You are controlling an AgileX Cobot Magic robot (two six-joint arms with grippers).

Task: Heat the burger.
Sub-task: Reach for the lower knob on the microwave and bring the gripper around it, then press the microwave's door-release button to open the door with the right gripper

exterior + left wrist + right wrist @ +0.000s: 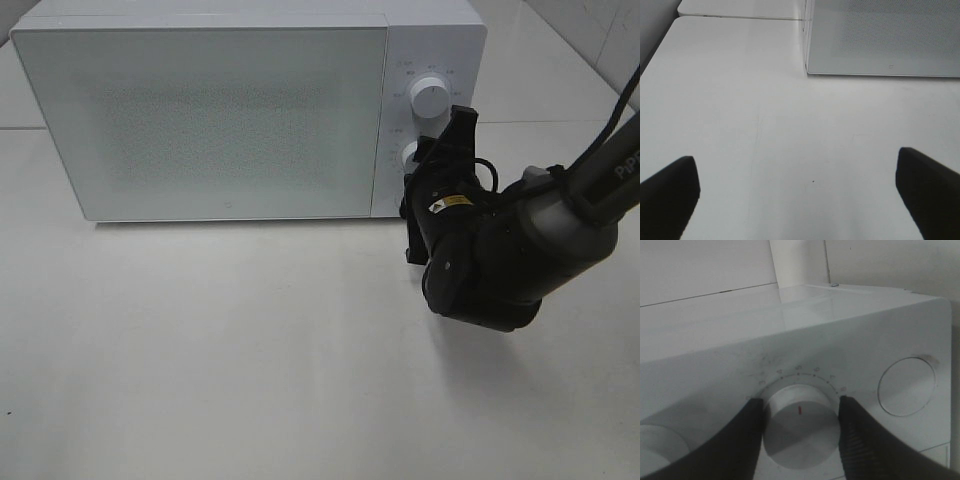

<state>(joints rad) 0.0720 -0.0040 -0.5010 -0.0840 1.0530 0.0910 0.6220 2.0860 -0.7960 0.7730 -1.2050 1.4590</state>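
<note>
The burger is out of view. The white microwave (200,110) stands at the back of the table with its frosted door closed. My right gripper (438,145) reaches to the control panel and is shut on the lower knob (410,153). In the right wrist view its black fingers (740,440) press on both sides of that white knob (800,432), whose red mark points at the dial scale. My left gripper (796,155) is open over bare table with nothing between its fingers (670,200). It does not show in the high view.
The upper knob (430,100) sits above the gripped one. Another round control (907,385) lies beside the gripped knob in the right wrist view. The microwave's front corner (810,65) is ahead of my left gripper. White table (250,350) stretches in front.
</note>
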